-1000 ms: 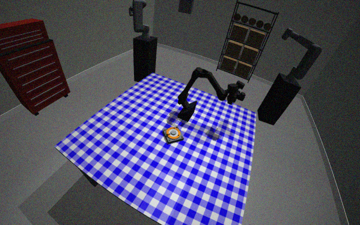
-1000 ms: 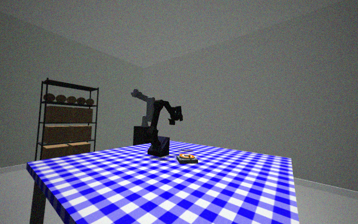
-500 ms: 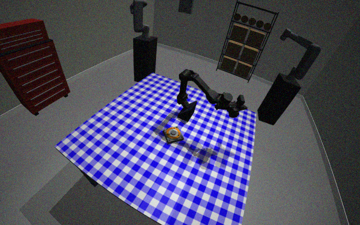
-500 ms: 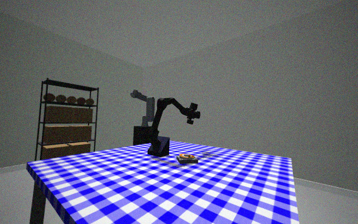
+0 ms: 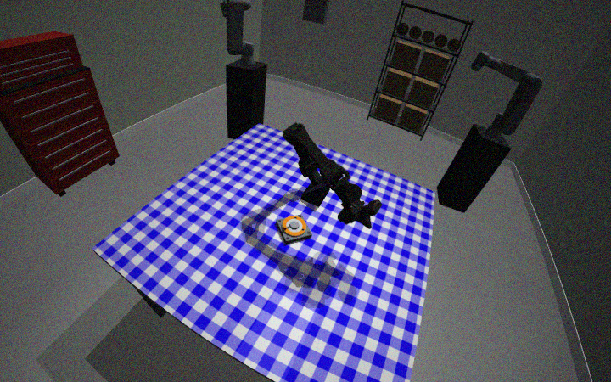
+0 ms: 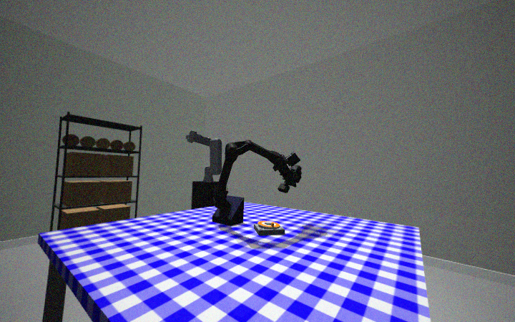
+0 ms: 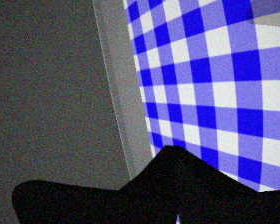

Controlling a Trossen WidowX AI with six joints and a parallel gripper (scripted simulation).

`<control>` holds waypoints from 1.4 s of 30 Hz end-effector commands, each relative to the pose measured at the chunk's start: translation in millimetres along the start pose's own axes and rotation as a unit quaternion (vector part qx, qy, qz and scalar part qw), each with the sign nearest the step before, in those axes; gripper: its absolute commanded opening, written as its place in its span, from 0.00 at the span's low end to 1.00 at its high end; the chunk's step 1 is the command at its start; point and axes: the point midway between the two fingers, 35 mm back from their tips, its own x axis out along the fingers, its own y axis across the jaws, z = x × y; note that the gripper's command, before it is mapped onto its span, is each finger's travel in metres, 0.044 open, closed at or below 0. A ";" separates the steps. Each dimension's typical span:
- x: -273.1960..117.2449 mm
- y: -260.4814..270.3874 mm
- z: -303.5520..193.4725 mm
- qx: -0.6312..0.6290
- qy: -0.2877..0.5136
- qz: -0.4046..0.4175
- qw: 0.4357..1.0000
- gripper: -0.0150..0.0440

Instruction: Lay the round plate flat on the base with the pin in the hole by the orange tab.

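On the checked counter (image 5: 232, 294), the plate (image 5: 294, 225) is being approached; closed, empty fingers (image 6: 283, 187) must be lowered beside its tab.

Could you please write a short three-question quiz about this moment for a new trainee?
1. True or false: the pincer is touching the round plate.
2. The pincer is: A) open, B) shut on nothing, C) shut on the plate.
3. What pattern covers the table?

Key:
1. False; it hangs in the air above the table, apart from the plate.
2. B.
3. Blue and white checks.
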 end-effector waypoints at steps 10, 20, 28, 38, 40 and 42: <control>-111.7 -177.7 105.5 -0.068 -0.057 -0.346 0.934 0.25; -160.2 -230.0 120.2 -0.105 -0.028 -0.445 0.889 0.25; -149.4 -243.8 123.6 -0.105 -0.028 -0.445 0.889 0.25; -132.4 -268.7 127.0 -0.105 -0.028 -0.446 0.888 0.25; -133.7 -269.7 126.7 -0.105 -0.028 -0.446 0.888 0.25; -135.6 -271.3 126.2 -0.105 -0.028 -0.446 0.888 0.25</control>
